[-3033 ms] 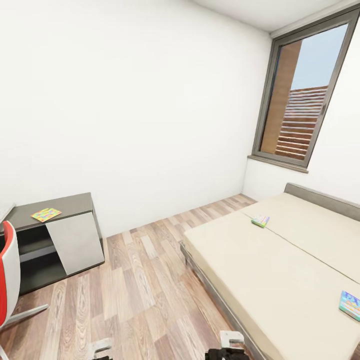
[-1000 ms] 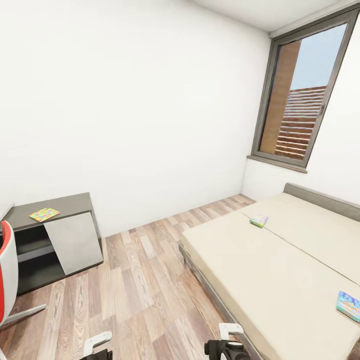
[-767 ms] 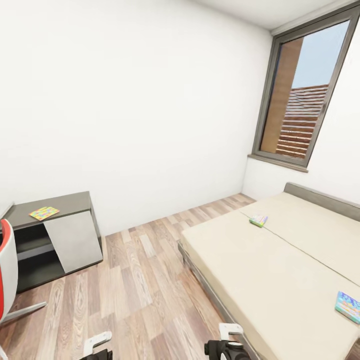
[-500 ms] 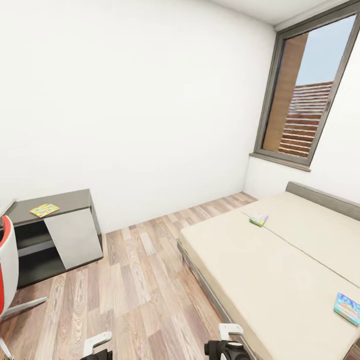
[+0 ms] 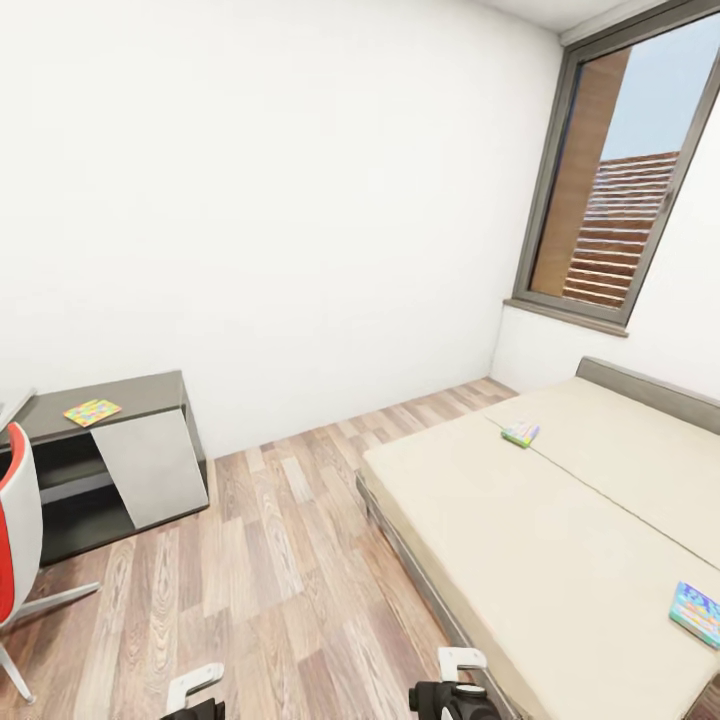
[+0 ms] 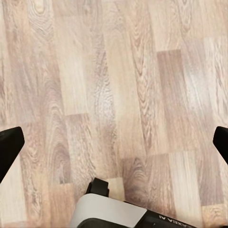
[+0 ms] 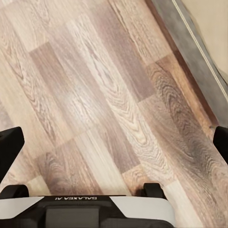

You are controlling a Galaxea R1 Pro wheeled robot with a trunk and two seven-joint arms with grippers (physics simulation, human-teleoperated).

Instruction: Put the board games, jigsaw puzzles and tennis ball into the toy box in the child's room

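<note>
While facing the white wall:
Bed [image 5: 560, 520]: at right, beige, bearing two board games.
Dark surface [image 5: 110, 400]: at left, bearing jigsaw puzzle [image 5: 91, 411].
Green-edged game [image 5: 520, 433]: mid-mattress.
Blue game [image 5: 698, 612]: near edge.
Left tool [image 6: 114, 149], right tool [image 7: 114, 147]: spread apart, empty, above wood floor [image 6: 114, 85].

Plain white walls [image 5: 300, 200] close the room, evenly lit by daylight. At the right a tall dark-framed window [image 5: 625, 170] looks onto a brown slatted facade and pale blue sky. The floor [image 5: 270, 590] is wood plank in mixed light and dark browns. Against the far wall at the left stands a low dark grey worktop [image 5: 120, 395] with a slanted white panel [image 5: 150, 465] on its front. A red and white chair [image 5: 15, 540] shows at the left edge.
</note>
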